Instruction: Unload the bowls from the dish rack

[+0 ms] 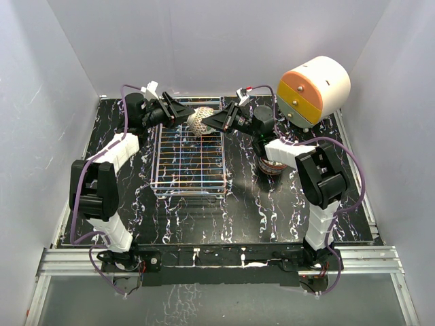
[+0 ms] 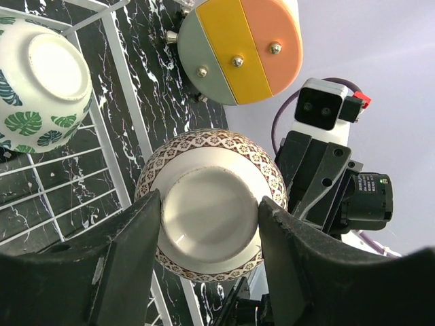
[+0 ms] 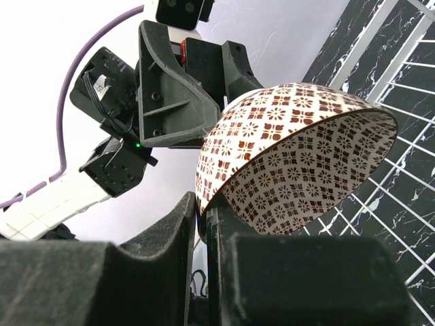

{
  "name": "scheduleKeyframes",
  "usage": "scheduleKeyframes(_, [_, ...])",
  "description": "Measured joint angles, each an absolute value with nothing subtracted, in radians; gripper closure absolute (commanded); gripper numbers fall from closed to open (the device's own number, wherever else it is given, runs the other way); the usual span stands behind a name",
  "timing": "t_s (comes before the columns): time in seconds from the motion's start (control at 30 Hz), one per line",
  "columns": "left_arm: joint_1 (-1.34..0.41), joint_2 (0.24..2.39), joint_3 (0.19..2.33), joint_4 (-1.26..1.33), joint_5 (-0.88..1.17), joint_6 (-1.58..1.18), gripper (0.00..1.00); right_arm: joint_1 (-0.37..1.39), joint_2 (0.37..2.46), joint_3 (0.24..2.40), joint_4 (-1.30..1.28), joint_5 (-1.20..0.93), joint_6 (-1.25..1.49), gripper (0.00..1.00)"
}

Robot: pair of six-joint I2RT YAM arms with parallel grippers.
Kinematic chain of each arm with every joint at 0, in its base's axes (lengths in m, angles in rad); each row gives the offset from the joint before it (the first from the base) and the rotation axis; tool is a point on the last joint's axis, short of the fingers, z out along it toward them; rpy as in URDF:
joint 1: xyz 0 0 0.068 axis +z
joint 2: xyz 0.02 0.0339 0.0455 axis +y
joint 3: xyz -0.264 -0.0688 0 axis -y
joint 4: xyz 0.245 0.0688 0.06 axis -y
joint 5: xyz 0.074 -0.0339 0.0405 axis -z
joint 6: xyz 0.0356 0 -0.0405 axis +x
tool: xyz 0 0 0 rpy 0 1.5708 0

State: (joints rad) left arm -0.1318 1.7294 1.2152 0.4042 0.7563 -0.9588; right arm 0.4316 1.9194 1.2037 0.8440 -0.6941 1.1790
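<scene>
Table (image 1: 238,210), black and marbled, filled the lower centre of the top view. On it, left of centre, stood the dish rack (image 1: 189,170), a silver wire grid. Right of the rack, a stack of bowls (image 1: 272,165) sat partly hidden beneath the right arm; their number could not be told. Above the rack's far edge, a brown-patterned bowl (image 1: 199,122) hung tilted in the air between both arms. The left gripper (image 2: 209,217) held it by the base, its jaws half spread with one finger against each side of the white foot ring. The right gripper (image 3: 202,217) pinched the bowl's rim, its jaws nearly together on the thin wall. In the upper left of the left wrist view, a leaf-patterned bowl (image 2: 41,75) lay upside down over the rack's grid. Farthest back, at upper right, stood the white-and-orange drawer unit (image 1: 314,88).
</scene>
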Motion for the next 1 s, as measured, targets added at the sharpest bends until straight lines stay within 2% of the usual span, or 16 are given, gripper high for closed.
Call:
scheduleKeyframes(0.2, [-0.131,1.729,1.215,0.406,0.769,-0.963,0.45,0.432,1.888,1.198,0.792,-0.693,1.131,0.92])
scheduleKeyframes(0.37, [-0.137,1.729,1.215,0.419,0.798,-0.972,0.37,0.437,1.749,1.133,0.66,-0.655,1.017,0.92])
scheduleKeyframes(0.47, [-0.115,1.729,1.215,0.421,0.788,-0.977,0.3,0.43,1.647,1.112,0.538,-0.626,0.928,0.93])
scheduleKeyframes(0.7, [-0.1,1.729,1.215,0.429,0.774,-0.984,0.2,0.425,1.443,1.111,0.226,-0.509,0.71,0.92])
scheduleKeyframes(0.87, [-0.1,1.729,1.215,0.422,0.77,-0.974,0.11,0.423,1.364,1.14,-0.057,-0.386,0.584,0.92])
scheduleKeyframes(1.0, [-0.1,1.73,1.215,0.411,0.765,-0.961,0.09,0.422,1.351,1.217,-0.325,-0.259,0.498,0.92])
